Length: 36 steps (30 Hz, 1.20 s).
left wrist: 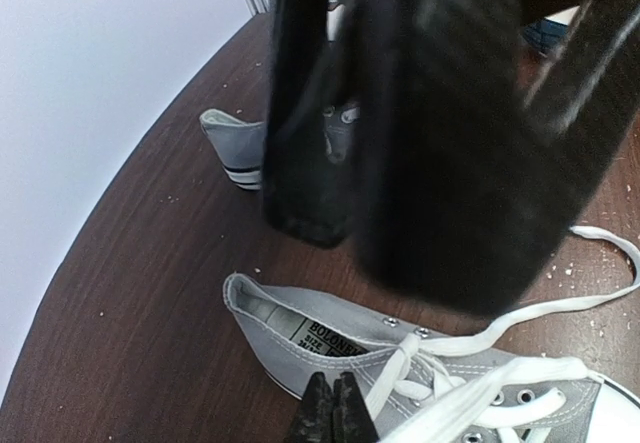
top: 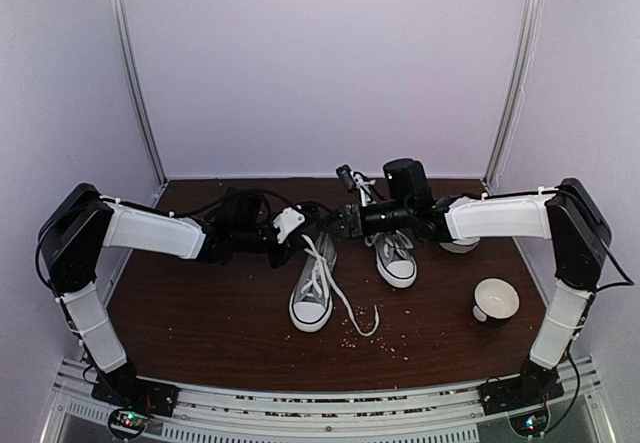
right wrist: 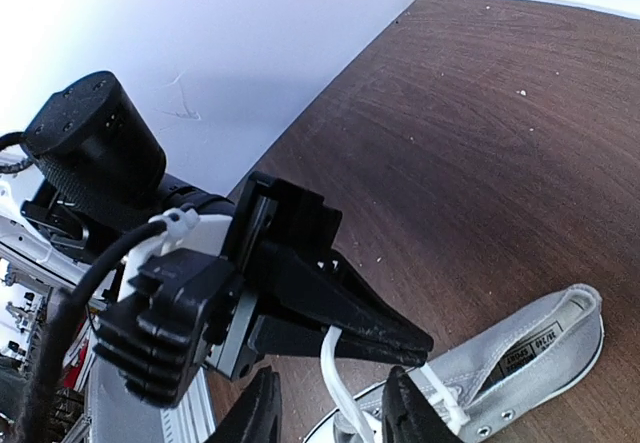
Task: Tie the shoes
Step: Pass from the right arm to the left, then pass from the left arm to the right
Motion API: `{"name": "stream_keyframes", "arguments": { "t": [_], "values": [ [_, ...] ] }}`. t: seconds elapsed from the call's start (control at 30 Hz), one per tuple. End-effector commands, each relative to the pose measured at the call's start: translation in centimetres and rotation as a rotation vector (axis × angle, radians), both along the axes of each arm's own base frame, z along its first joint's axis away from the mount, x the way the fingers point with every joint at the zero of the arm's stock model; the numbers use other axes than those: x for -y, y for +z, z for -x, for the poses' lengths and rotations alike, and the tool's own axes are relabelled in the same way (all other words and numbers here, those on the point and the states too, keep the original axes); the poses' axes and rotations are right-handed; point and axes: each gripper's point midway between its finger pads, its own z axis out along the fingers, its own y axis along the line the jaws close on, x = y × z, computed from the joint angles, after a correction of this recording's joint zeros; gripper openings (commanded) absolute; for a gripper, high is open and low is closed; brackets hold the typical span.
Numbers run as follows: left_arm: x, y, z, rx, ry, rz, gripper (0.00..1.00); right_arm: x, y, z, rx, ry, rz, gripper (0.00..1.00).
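Two grey shoes sit mid-table [top: 200,313], the left shoe [top: 311,301] beside the right shoe [top: 397,258]. The right shoe shows a bow, the left shoe a first knot. The left gripper [right wrist: 420,346] is pinched closed on the left shoe's lace [right wrist: 335,373]. The right gripper [right wrist: 332,411] has its fingers apart around it, not gripping. Tying looks well along.

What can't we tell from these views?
Top external: left gripper and right gripper meet as one dark mass; any grip on the white lace is too small to see.
Left wrist: the blurred right gripper, near the lens, hides most of the far grey canvas sneaker.
Right wrist: bottom edge cuts off the other grey sneaker's toe.
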Motion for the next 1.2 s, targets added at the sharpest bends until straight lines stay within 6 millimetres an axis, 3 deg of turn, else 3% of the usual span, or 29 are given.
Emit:
{"name": "stream_keyframes", "arguments": {
  "t": [0.0,0.3,0.53,0.73,0.9,1.17],
  "values": [
    [0.3,2.3,-0.6,0.044,-0.003,0.040,0.00,-0.9,-2.0,-0.2,-0.033,0.042,0.024,0.34],
    [0.8,1.7,-0.6,0.014,-0.011,0.039,0.00,-2.9,-2.6,-0.6,-0.084,0.040,-0.082,0.27],
    [0.7,1.5,-0.7,0.010,-0.010,0.028,0.00,-2.9,-2.0,-0.6,-0.085,0.033,-0.132,0.27],
    [0.6,1.3,-0.7,0.007,-0.006,0.023,0.00,-1.4,0.8,-1.9,-0.079,-0.011,-0.228,0.28],
    [0.7,1.4,-0.8,0.005,-0.007,0.022,0.00,-1.9,-0.9,-1.1,-0.099,-0.001,-0.180,0.31],
    [0.7,1.0,-0.7,-0.007,-0.008,0.014,0.00,-3.1,-1.1,-0.1,-0.098,0.037,-0.173,0.32]
  ]
}}
